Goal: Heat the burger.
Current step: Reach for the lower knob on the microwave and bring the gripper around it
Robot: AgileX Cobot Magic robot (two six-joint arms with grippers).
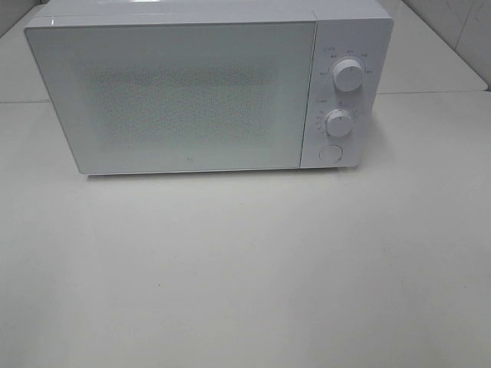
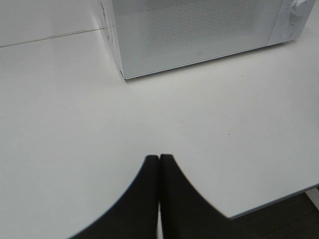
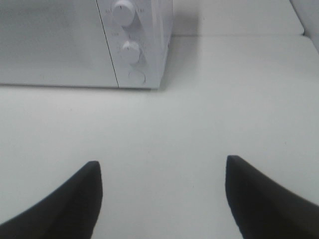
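White microwave sits door-closed on the pale table, the left gripper pressed together and empty, the right gripper spread wide, holding nothing; where the burger is cannot be told.

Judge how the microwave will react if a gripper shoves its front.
The microwave looks wide, boxy and low, so it probably slides rather than tips. Its glossy door is likely slippery to push. The table looks smooth, so little may hold it back.
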